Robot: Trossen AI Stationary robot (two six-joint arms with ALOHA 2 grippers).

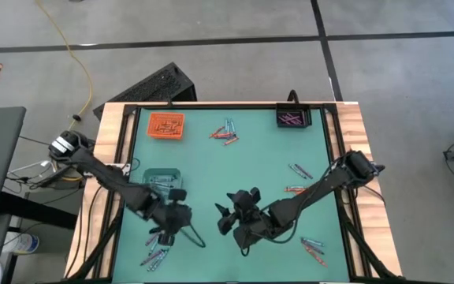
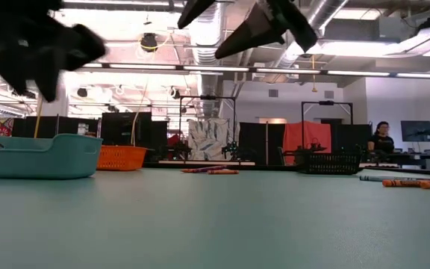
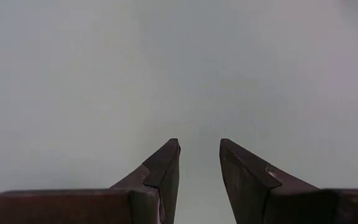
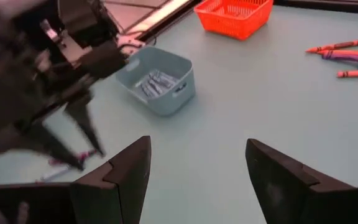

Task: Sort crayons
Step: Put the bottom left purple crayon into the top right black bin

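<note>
Crayons (image 1: 225, 132) are scattered over the table (image 1: 211, 170): a bunch at the far middle, some on the right, more at the near left. The left gripper (image 3: 199, 163) is held over bare mat, jaws open and empty. The right gripper (image 4: 197, 165) is spread wide, empty too, near the middle.

Light: you get bright, even overhead light from ceiling strips (image 2: 222, 69).
Blur: left arm (image 4: 36, 81) smears in your right wrist view.
</note>
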